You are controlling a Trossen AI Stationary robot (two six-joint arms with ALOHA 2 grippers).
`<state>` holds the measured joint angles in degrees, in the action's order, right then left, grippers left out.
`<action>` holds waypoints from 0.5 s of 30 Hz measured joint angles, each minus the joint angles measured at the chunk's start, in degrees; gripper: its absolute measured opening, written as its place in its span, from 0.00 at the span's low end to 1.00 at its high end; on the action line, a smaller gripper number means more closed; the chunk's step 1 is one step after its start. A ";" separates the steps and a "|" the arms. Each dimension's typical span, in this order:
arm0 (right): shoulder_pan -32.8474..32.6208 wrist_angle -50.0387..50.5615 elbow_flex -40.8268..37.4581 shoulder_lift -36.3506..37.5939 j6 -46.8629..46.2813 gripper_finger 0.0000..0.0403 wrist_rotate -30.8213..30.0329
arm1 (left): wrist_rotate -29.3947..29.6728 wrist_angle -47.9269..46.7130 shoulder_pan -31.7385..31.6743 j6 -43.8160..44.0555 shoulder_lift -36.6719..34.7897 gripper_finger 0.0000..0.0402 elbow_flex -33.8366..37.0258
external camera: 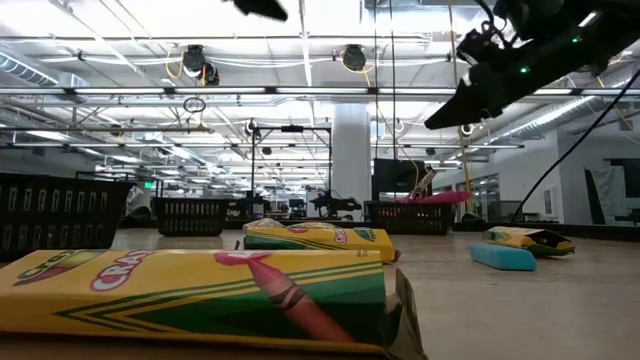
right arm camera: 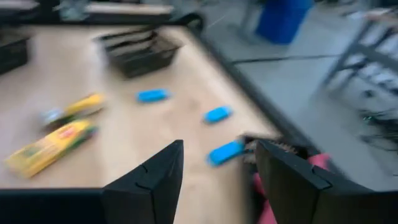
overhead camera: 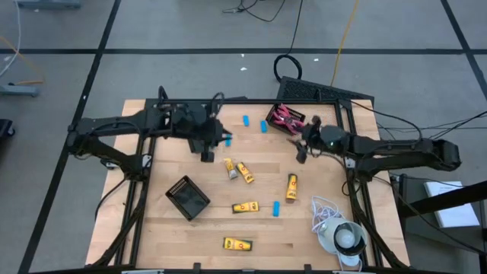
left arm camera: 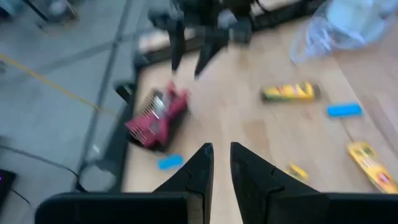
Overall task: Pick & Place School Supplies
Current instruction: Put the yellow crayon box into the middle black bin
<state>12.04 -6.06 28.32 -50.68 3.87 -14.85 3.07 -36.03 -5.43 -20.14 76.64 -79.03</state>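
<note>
From above, the wooden bench (overhead camera: pixel 259 221) carries five yellow crayon boxes (overhead camera: pixel 245 207) across its middle and near edge, and four small blue erasers (overhead camera: pixel 276 208): two at the far edge, one by the left arm, one near the middle. Red-handled scissors (overhead camera: pixel 283 118) lie heaped in a black tray (overhead camera: pixel 278 126) at the far right; their number cannot be told. A second black tray (overhead camera: pixel 187 197) sits empty toward the left. The right hand (overhead camera: pixel 300 149) hangs just beside the scissors tray, the left hand (overhead camera: pixel 209 144) close to an eraser.

At bench level, a crayon box fills the foreground, with another behind it.

The left wrist view shows narrowly parted fingers (left arm camera: pixel 200 168) grasping nothing, above an eraser.

The right wrist view shows partly open fingers (right arm camera: pixel 163 168), erasers beyond.
</note>
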 joint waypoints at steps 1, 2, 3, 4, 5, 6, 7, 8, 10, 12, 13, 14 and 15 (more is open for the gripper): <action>-1.79 1.04 0.00 -0.06 -1.10 0.48 0.02 | 0.00 0.70 0.42 1.40 -0.60 0.14 2.18; -3.63 2.16 0.00 -0.19 -2.33 0.48 0.05 | 0.00 1.11 0.82 2.87 -1.51 0.14 4.70; -5.55 2.90 0.00 -0.49 -3.60 0.48 0.03 | 0.00 1.26 1.42 4.47 -2.30 0.14 7.33; -7.50 3.50 0.00 -0.99 -4.77 0.48 0.03 | 0.04 2.42 2.04 6.05 -2.95 0.14 9.79; -9.49 4.28 0.00 -1.36 -5.66 0.48 0.00 | 0.05 4.25 2.75 7.41 -3.77 0.14 12.23; -11.53 4.98 -0.01 -1.76 -6.31 0.48 0.02 | 0.27 5.63 3.64 8.73 -4.56 0.14 14.80; -13.80 4.92 -0.02 -2.34 -6.92 0.48 -0.04 | 0.79 6.33 4.56 10.25 -5.13 0.14 17.22; -15.84 4.70 0.15 -3.01 -7.46 0.48 -0.20 | 1.71 7.42 5.43 11.65 -5.73 0.14 19.25; -19.92 5.39 1.17 -4.63 -8.19 0.48 -1.79 | 4.66 9.87 7.77 14.39 -7.57 0.14 23.16; -23.55 5.74 3.62 -7.17 -8.54 0.48 -4.92 | 8.32 12.91 10.04 16.52 -9.47 0.14 26.54; -25.11 6.47 5.04 -8.38 -8.58 0.48 -6.28 | 9.91 15.02 11.18 17.57 -10.34 0.14 28.19; -26.47 7.21 6.92 -9.98 -8.59 0.48 -7.27 | 10.98 16.57 12.30 18.45 -11.36 0.14 29.99; -27.41 7.65 9.03 -11.85 -8.56 0.48 -7.80 | 11.87 17.73 13.28 19.15 -12.46 0.14 31.75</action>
<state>-15.37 1.59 37.35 -62.52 -4.69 -22.65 14.94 -18.30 7.85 -0.99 64.18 -47.28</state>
